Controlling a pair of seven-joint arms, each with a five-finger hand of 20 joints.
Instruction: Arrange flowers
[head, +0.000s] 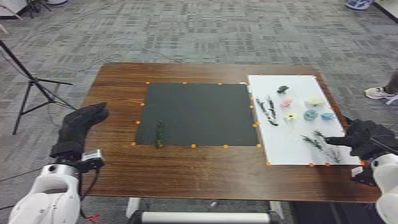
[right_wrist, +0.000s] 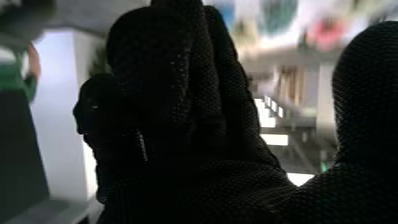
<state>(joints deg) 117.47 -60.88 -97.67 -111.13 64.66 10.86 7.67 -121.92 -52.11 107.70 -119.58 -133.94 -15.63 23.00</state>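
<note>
Judging progress, I'd call it early: one green sprig (head: 160, 134) lies at the near left of the dark mat (head: 202, 110); pale blooms (head: 310, 115) and loose stems (head: 313, 143) await placing on the right-hand white board (head: 286, 154). My right hand (head: 371, 136) is empty, fingers extended.

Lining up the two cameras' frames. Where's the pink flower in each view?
Head view: pink flower on the white board, just above the yellow flower.
Right wrist view: pink flower, blurred, beyond the right hand, in the gap between its fingers and thumb, nearer the thumb.
Shared landmark: the blue-green flower, also blurred in the wrist view.
</note>
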